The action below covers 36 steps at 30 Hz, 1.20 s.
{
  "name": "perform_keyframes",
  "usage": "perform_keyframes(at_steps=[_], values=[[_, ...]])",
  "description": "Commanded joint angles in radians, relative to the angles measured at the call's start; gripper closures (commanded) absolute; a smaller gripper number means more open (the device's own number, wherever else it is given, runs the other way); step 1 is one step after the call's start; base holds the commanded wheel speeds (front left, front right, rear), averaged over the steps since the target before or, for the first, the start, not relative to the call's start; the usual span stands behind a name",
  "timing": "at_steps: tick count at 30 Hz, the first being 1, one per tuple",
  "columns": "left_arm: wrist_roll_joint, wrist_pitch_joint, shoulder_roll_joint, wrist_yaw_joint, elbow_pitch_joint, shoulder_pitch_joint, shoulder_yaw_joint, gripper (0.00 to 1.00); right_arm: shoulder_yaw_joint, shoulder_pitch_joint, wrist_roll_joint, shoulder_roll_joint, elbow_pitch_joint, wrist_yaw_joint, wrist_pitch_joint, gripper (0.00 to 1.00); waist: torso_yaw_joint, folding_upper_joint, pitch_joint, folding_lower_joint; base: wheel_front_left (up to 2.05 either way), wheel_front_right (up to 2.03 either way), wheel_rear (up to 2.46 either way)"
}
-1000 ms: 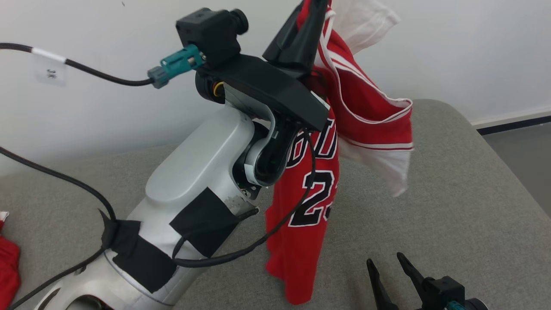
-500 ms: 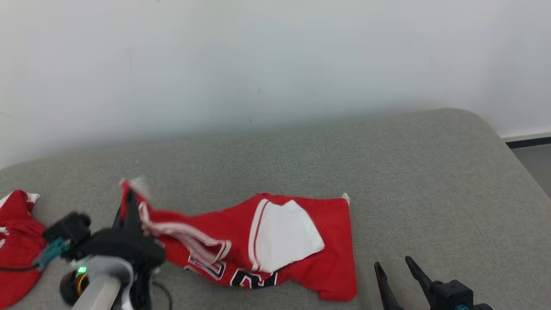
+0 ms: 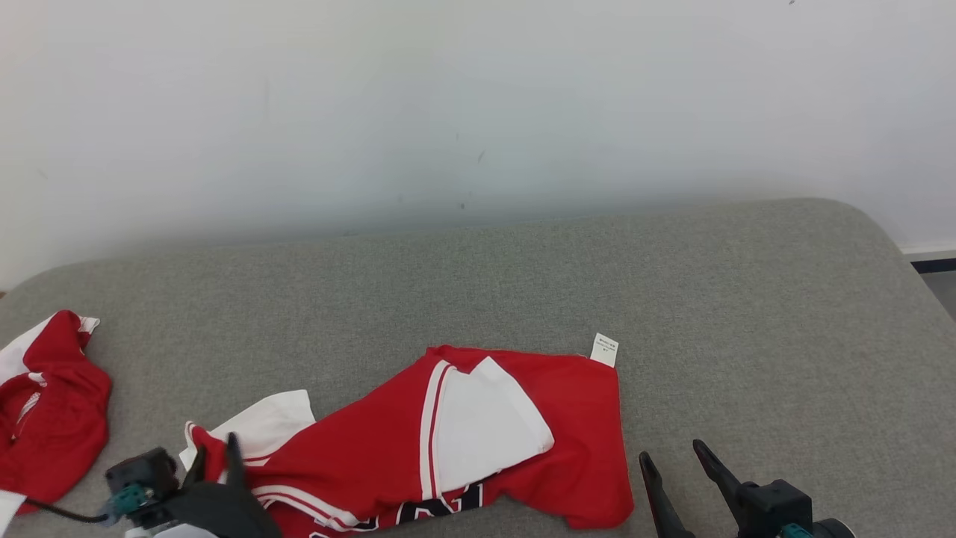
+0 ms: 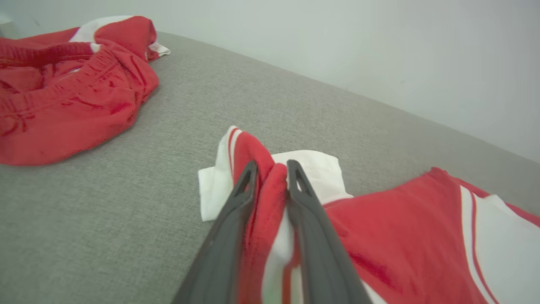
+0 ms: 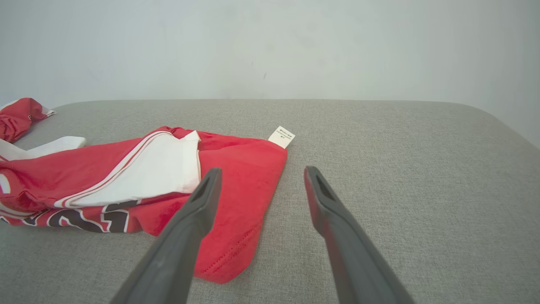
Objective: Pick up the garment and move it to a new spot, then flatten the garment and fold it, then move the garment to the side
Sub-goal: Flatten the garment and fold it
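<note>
A red jersey with white trim and black lettering (image 3: 478, 441) lies crumpled across the grey cushion, its small white tag (image 3: 604, 350) sticking up at the far right corner. My left gripper (image 3: 216, 453) sits at the lower left, partly open around a red and white fold at the jersey's left end (image 4: 270, 177). My right gripper (image 3: 674, 457) stands open at the lower right, just right of the jersey's right edge (image 5: 253, 219), with nothing between its fingers (image 5: 202, 198).
A second red garment with white trim (image 3: 45, 418) is bunched at the cushion's left edge (image 4: 63, 97). The grey cushion (image 3: 747, 299) runs back to a white wall, with its rounded corner and floor at the far right.
The left gripper has come down from high in the air and laid the jersey on the cushion, drawing its left end further left and toward me. The head view has also shifted. The right gripper stays open.
</note>
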<state>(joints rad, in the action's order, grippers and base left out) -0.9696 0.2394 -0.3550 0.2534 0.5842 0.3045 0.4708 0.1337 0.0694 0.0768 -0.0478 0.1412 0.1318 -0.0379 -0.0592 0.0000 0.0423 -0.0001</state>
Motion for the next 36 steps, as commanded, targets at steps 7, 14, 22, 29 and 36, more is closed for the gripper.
perform_keyframes(at_steps=[7,14,22,29,36], values=[[0.136,-0.061,-0.003,-0.092,-0.140,0.074,0.165,0.00,-0.012,0.016,-0.001,0.000,-0.011,-0.002,0.007,0.00,-0.003,0.0000,0.007,0.0001,0.00,0.00,0.00],[0.296,-0.241,0.016,-0.163,-0.237,0.165,0.399,0.00,-0.008,0.015,0.009,0.000,-0.018,-0.002,0.007,0.00,-0.005,0.0000,0.004,0.0001,0.00,0.00,0.00],[0.402,-0.379,0.031,-0.187,-0.134,0.220,0.543,0.00,-0.002,0.011,0.013,0.000,-0.021,-0.002,0.005,0.00,-0.040,0.0000,-0.015,0.0001,0.00,0.00,0.00],[0.407,-0.383,0.074,-0.189,-0.023,0.252,0.563,0.00,0.005,-0.002,0.015,0.000,-0.023,-0.002,0.005,0.00,-0.066,0.0000,-0.036,0.0001,0.00,0.00,0.00],[0.400,-0.361,0.106,-0.217,0.045,0.268,0.574,0.00,0.004,-0.002,0.014,0.000,-0.022,-0.002,0.002,0.00,-0.084,0.0000,-0.046,0.0001,0.00,0.00,0.00]])
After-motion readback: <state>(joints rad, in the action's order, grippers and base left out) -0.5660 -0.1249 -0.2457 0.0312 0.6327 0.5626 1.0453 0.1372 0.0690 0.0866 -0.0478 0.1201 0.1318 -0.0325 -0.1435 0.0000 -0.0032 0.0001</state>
